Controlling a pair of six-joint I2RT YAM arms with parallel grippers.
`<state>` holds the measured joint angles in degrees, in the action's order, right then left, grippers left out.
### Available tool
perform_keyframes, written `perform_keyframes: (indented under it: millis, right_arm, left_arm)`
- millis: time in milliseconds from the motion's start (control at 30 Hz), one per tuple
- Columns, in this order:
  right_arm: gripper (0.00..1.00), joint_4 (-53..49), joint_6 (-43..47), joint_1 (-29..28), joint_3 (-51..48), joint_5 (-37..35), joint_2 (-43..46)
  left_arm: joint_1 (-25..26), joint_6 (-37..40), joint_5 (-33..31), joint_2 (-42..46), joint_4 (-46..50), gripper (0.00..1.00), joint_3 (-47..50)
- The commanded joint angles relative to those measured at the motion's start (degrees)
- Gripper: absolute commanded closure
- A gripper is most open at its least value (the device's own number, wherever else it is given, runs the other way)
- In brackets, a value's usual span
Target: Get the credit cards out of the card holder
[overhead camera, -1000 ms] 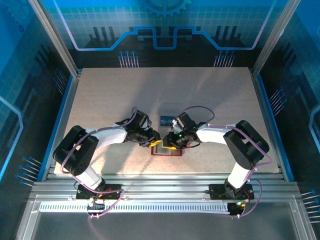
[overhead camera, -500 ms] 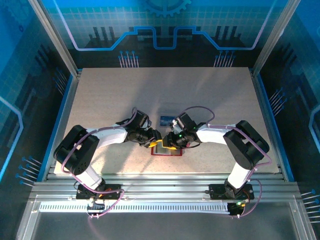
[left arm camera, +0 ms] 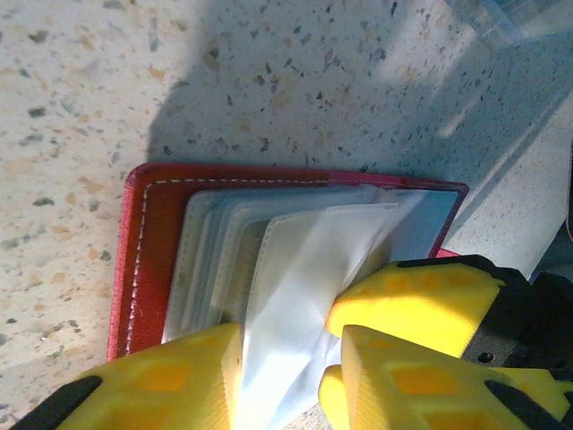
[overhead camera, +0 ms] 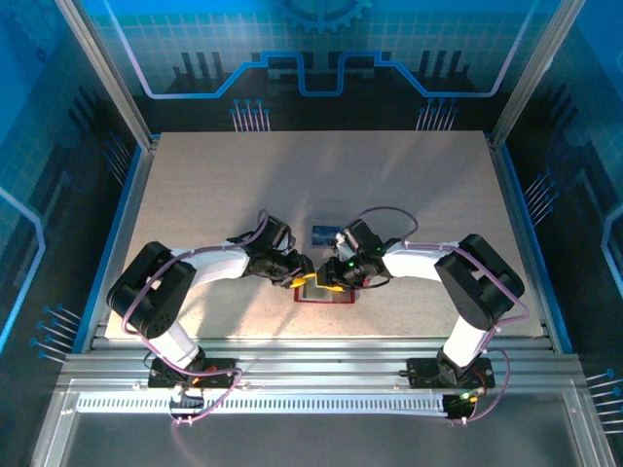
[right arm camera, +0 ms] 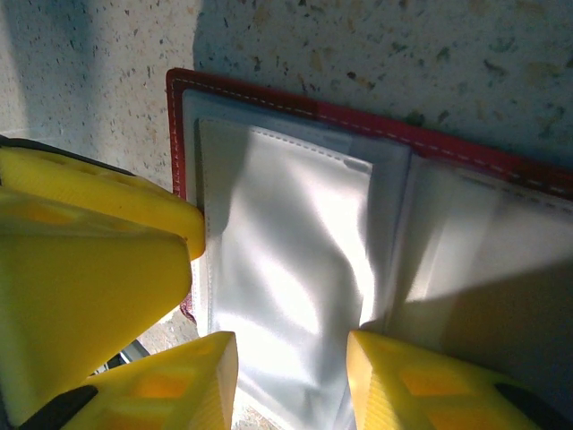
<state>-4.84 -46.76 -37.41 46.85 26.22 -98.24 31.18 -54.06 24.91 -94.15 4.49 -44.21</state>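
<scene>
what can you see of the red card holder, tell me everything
The card holder is a dark red, leather-look wallet with pale stitching, lying open and flat on the speckled table. Its cloudy plastic sleeves fan upward, wrinkled. The left gripper and right gripper each have yellow fingers on either side of a sleeve.

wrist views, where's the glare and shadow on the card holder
Left wrist: hard glare whitens the clear sleeves of the card holder, and a dark shadow crosses the table behind it. Right wrist: the nearer sleeve is blown out, the other leaf sits in shadow. Top external: soft shadows on the table, the card holder tiny.
</scene>
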Motion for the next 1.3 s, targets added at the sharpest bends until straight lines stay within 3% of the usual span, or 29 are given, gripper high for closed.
perform_keyframes:
  millis: [0, 167, 533, 1267]
  right_arm:
    - [0.62, -0.6, -0.9, 0.6, -1.1, 1.1, 0.6]
    - [0.62, -0.5, -0.9, 0.6, -1.1, 1.1, 0.4]
    - [0.62, -0.4, -1.0, 0.6, -1.1, 1.2, 0.1]
    - [0.62, 0.1, -1.4, 0.6, -1.0, 1.5, 1.0]
  left_arm:
    - [0.8, -0.3, 0.8, -0.7, 0.2, 0.67, -0.7]
    - [0.7, -0.1, 1.0, -0.3, 0.6, 0.69, -0.7]
    - [0.8, 1.5, -1.6, 0.6, 4.4, 0.58, -1.6]
    - [1.5, -0.1, 1.6, -0.9, 0.2, 0.71, -1.8]
